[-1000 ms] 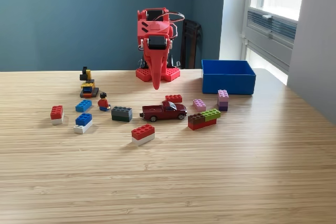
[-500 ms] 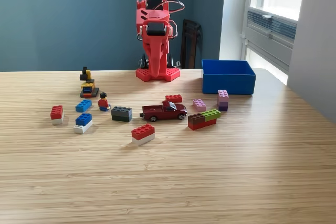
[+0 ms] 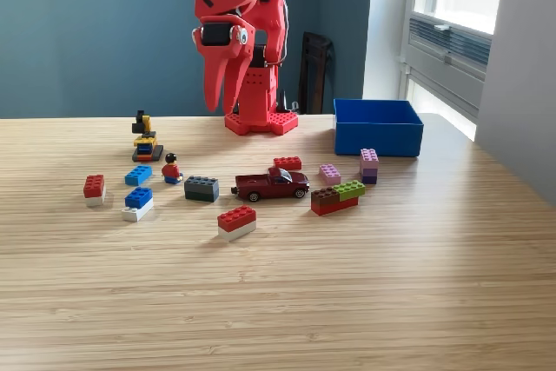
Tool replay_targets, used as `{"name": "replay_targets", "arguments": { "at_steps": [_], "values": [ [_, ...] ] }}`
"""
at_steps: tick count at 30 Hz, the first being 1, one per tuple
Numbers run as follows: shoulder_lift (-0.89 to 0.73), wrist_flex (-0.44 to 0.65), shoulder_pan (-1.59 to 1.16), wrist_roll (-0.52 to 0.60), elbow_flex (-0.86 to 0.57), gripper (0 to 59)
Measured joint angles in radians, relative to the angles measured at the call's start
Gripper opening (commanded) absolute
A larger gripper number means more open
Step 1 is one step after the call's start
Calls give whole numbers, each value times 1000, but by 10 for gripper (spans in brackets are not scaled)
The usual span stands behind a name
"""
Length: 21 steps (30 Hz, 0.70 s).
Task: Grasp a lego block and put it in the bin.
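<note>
Several lego blocks lie across the wooden table [image 3: 278,301]: a red-on-white block [image 3: 236,222] nearest the camera, a blue-on-white block [image 3: 137,202], a grey block [image 3: 201,188], a pink block [image 3: 329,173] and a green, brown and red block [image 3: 338,197]. The blue bin [image 3: 377,126] stands at the back on the exterior view's right, and its inside is hidden. My red gripper [image 3: 221,110] hangs high above the table, pointing down, left of the arm's base [image 3: 261,121]. Its fingers look slightly parted with nothing between them.
A dark red toy car [image 3: 272,184] sits mid-table. A minifigure [image 3: 170,168] and a small yellow and black build [image 3: 145,141] stand at the left. More blocks: red-on-white [image 3: 94,188], blue [image 3: 137,175], flat red [image 3: 287,162], purple stack [image 3: 369,165]. A wall edge is at right.
The arm has risen from its folded pose at the base and swung toward the exterior view's left, lifting the gripper high. No block has moved.
</note>
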Motion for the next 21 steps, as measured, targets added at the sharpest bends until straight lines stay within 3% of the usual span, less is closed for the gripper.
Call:
{"name": "replay_targets", "arguments": {
  "at_steps": [8,21],
  "values": [
    [-207,41,118,0,-101,278],
    [-468,32,232,-41,-230,270]
  ]
}}
